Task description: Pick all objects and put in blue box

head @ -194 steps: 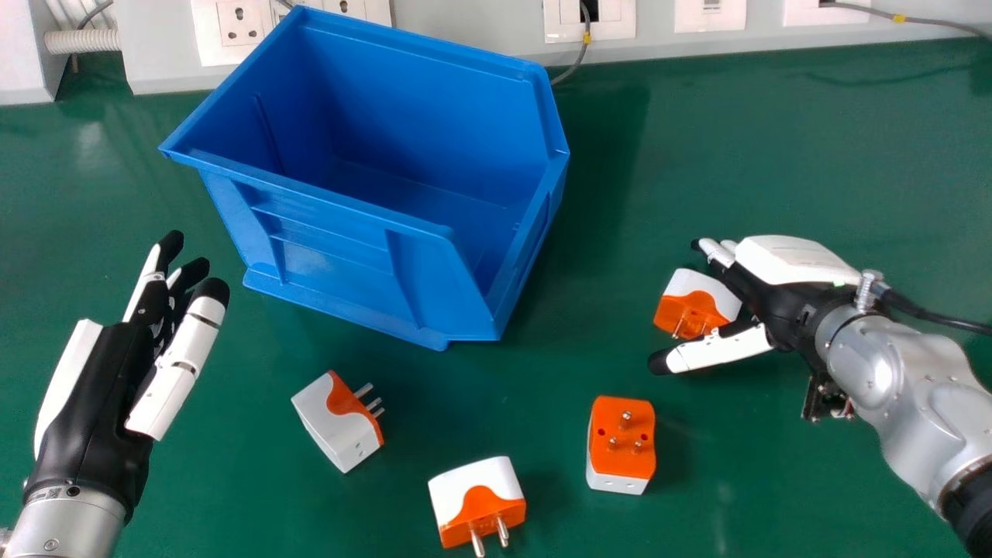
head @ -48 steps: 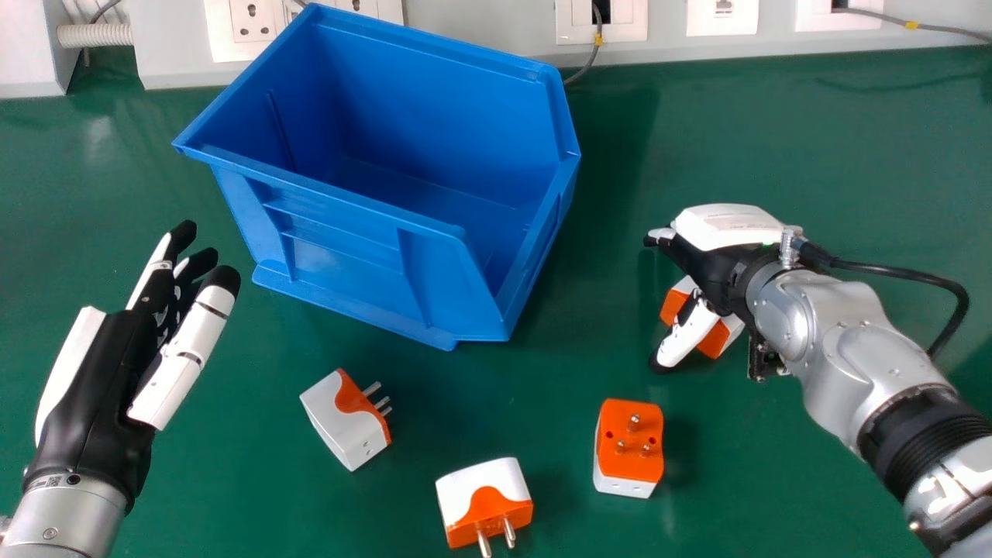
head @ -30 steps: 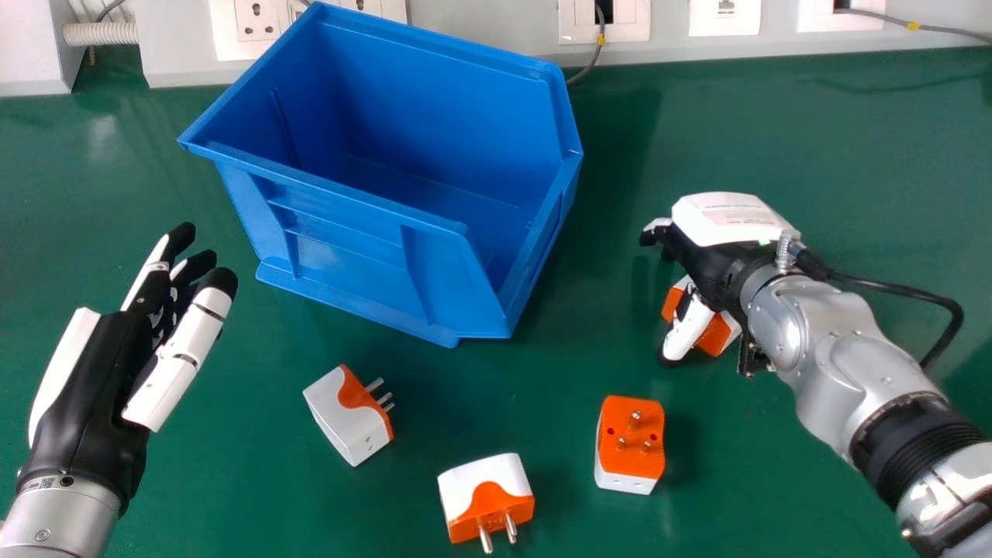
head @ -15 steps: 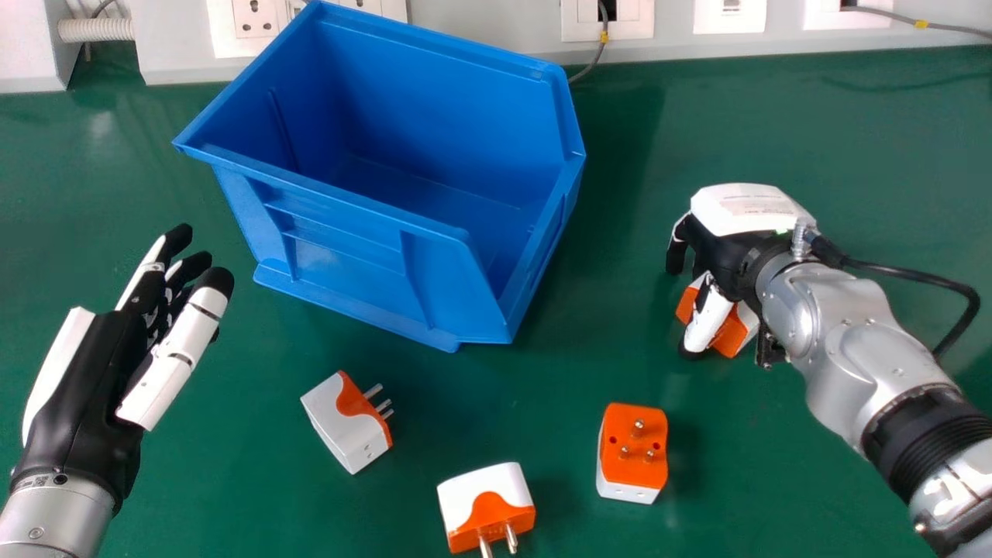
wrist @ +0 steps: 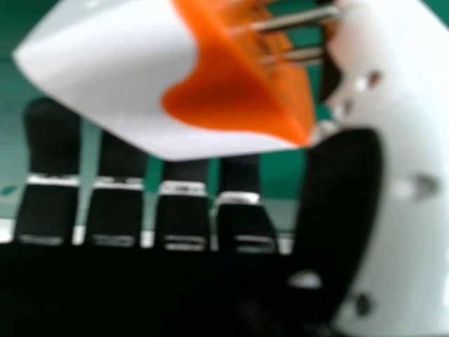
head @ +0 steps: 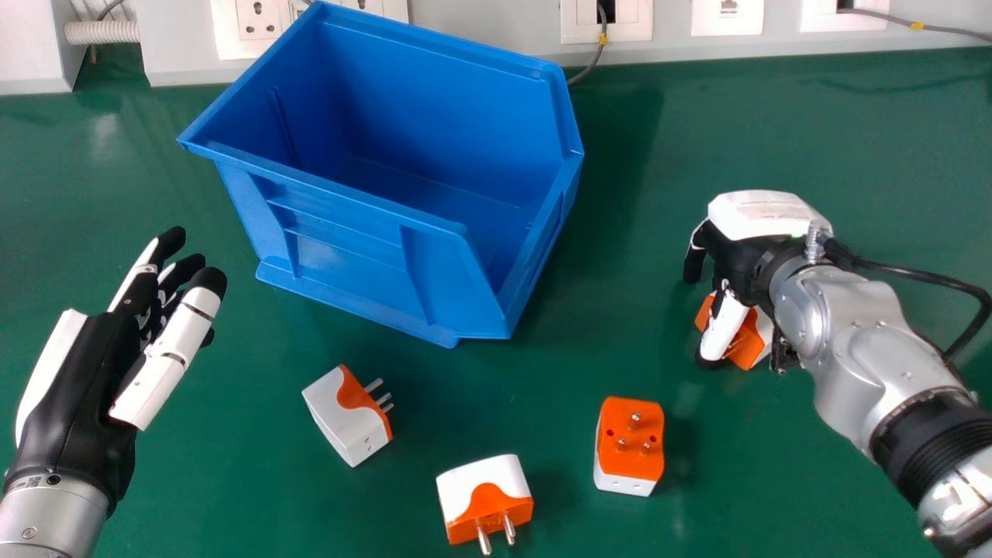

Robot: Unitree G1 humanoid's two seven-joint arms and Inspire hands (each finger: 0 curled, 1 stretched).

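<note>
You had the adapter [head: 750, 341] between the thumb and bent fingers of your right hand [head: 736, 267], thumb on the near side, fingers curled down on the far side; how firm the pinch was, you could not tell. The blue box [head: 341, 271] stood well to the left of that hand and slightly ahead. Handling, as judged: a rigid plastic block, light, unlikely to dent, its smooth white shell apt to slip under a fingertip. Metal prongs [wrist: 302, 19] stuck out on the thumb side, a poor bearing surface; you would have done best to press thumb and fingers on opposite flat faces of the body, close to the middle, lest it swivel on the lift. On the table [head: 256, 480], nearer you than the right hand and to its left, lay the prongs-up adapter [head: 630, 446], best straddled across its side walls; farther left, the front adapter [head: 484, 500] and the tilted adapter [head: 349, 418], each better gripped by its white body. Left hand [head: 89, 380] idle, fingers relaxed, at the left of the head view.
</note>
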